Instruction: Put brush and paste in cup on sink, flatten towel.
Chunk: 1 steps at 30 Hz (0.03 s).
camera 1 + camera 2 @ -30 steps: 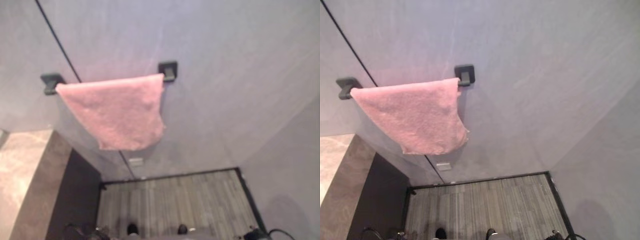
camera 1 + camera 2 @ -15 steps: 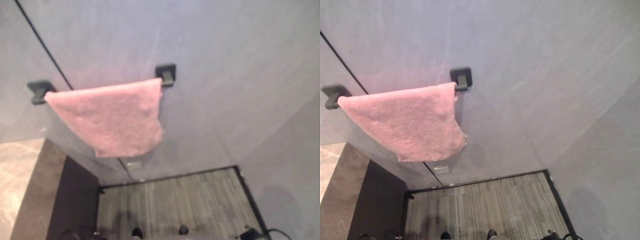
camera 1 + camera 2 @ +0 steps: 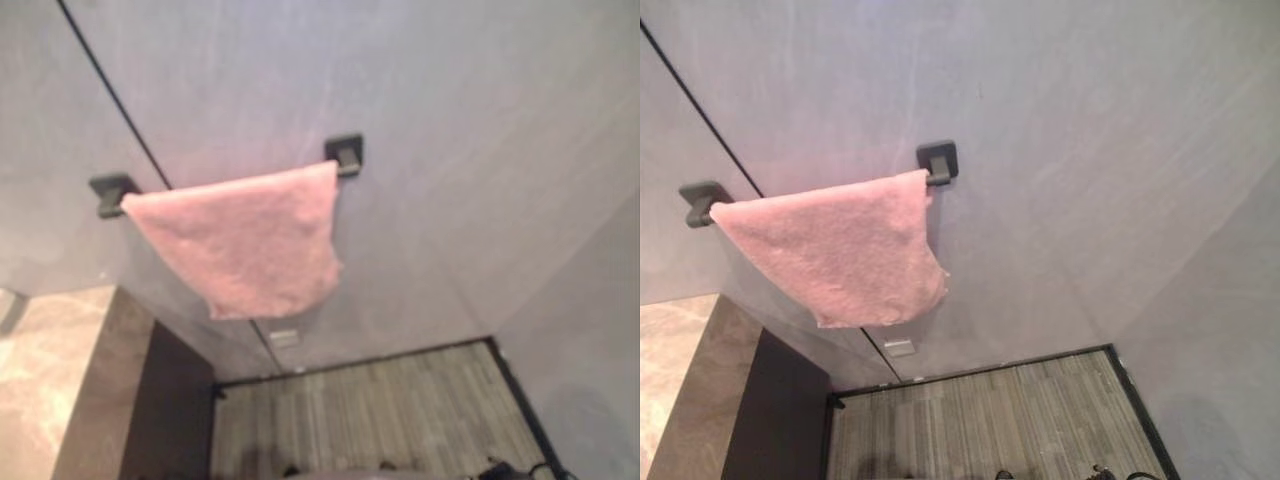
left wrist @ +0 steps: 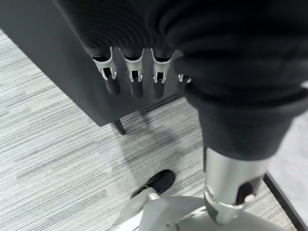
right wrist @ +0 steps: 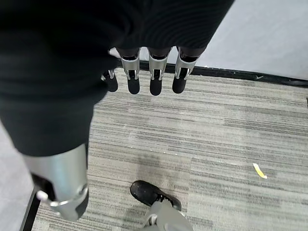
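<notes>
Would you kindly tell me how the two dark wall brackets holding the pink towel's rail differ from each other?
The left bracket sits lower in the head views than the right bracket. The pink towel's edges reach right up to both brackets. Both are dark, squarish and fixed to the grey wall.

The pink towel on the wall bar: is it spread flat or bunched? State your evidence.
Not flat. The pink towel hangs over the bar unevenly: its lower edge slants and its right side is gathered and rumpled.
</notes>
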### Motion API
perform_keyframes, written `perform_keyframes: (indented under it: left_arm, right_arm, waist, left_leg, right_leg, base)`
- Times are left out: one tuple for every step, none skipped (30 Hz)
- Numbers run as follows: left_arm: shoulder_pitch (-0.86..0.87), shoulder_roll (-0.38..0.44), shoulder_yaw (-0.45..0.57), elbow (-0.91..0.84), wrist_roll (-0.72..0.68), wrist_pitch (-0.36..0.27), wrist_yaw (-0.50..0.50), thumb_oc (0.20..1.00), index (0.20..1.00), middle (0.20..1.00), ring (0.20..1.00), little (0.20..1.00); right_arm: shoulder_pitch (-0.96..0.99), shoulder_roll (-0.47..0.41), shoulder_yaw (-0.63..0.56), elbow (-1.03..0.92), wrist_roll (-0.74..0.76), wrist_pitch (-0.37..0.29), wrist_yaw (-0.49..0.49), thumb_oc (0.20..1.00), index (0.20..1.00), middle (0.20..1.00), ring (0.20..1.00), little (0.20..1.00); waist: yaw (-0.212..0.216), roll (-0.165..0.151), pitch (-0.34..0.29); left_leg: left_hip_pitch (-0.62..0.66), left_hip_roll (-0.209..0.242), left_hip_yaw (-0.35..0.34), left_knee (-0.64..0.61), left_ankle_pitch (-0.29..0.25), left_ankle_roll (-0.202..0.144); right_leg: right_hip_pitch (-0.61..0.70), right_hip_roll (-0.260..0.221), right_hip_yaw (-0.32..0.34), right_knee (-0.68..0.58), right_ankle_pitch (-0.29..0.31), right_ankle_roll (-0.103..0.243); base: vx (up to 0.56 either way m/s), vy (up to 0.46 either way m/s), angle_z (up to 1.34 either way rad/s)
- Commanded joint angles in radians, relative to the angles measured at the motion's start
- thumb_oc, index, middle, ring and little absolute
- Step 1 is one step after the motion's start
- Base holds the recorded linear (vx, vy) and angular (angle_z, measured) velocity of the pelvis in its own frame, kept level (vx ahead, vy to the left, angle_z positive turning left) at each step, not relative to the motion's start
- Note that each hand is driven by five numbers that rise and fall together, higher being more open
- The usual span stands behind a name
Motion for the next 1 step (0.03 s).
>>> perform_keyframes:
  left_arm:
    - [-0.031,0.016,0.002,0.024,0.0,-0.004,-0.01,1.0,1.0,1.0,1.0,1.0]
  right_arm:
    - [-0.057,0.031,0.023,0.058,0.031,-0.003,-0.002,1.0,1.0,1.0,1.0,1.0]
  waist:
    - [0.006,-0.071,-0.006]
  left_leg:
    - [0.007,-0.08,-0.019,0.023,-0.044,0.067]
  right_leg:
    - [-0.019,0.007,0.029,0.06,-0.019,0.024]
  base:
    - [0.01,0.016,-0.04]
